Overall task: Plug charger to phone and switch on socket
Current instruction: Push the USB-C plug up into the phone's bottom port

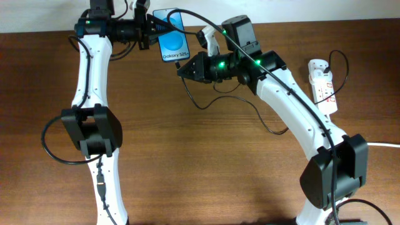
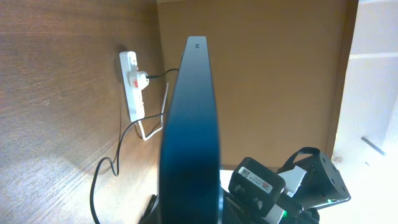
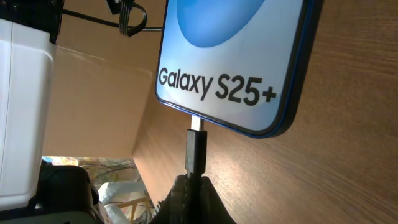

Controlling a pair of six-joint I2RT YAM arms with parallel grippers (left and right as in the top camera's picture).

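The phone (image 1: 172, 42) with its blue "Galaxy S25+" screen is held up at the table's back by my left gripper (image 1: 152, 32), shut on its upper part. In the left wrist view the phone (image 2: 189, 137) shows edge-on. My right gripper (image 1: 182, 69) is shut on the charger's black plug (image 3: 196, 152). The plug's metal tip touches the phone's bottom edge (image 3: 233, 93); how far it is in, I cannot tell. The charger's thin black cable (image 1: 250, 105) trails across the table to the white socket (image 1: 322, 84) at the right. The socket (image 2: 132, 84) also shows in the left wrist view.
A black box (image 1: 239, 32) and a white part (image 1: 209, 39) sit on the right arm near the back edge. A white cord (image 1: 381, 144) leaves the table at the right. The brown wooden table (image 1: 200, 162) spreads out in front.
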